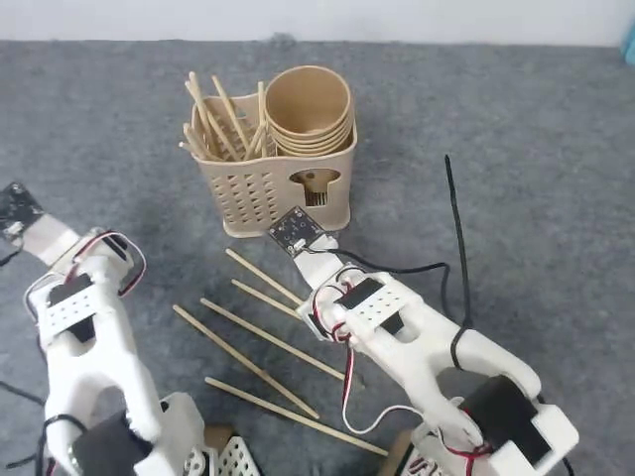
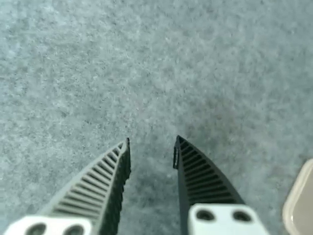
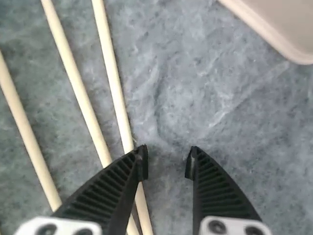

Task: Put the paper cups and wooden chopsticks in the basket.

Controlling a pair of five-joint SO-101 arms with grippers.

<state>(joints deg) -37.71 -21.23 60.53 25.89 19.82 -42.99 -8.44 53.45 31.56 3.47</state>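
Basket (image 1: 268,188) held stacked paper cups (image 1: 309,104) and upright chopsticks (image 1: 213,119); five loose chopsticks (image 1: 273,342) lay on the carpet (image 1: 516,149) in front of it.
The high view showed the five roughly parallel, long axes slanting away from the basket's front, two running partly under the right arm (image 1: 417,337). The right wrist view caught three, cut off at its edges, beside the basket's corner; the right gripper (image 3: 166,159) stood narrowly parted, empty, one finger over a stick. The left gripper (image 2: 151,147), off to the basket's side, was parted over carpet, gripping nothing.
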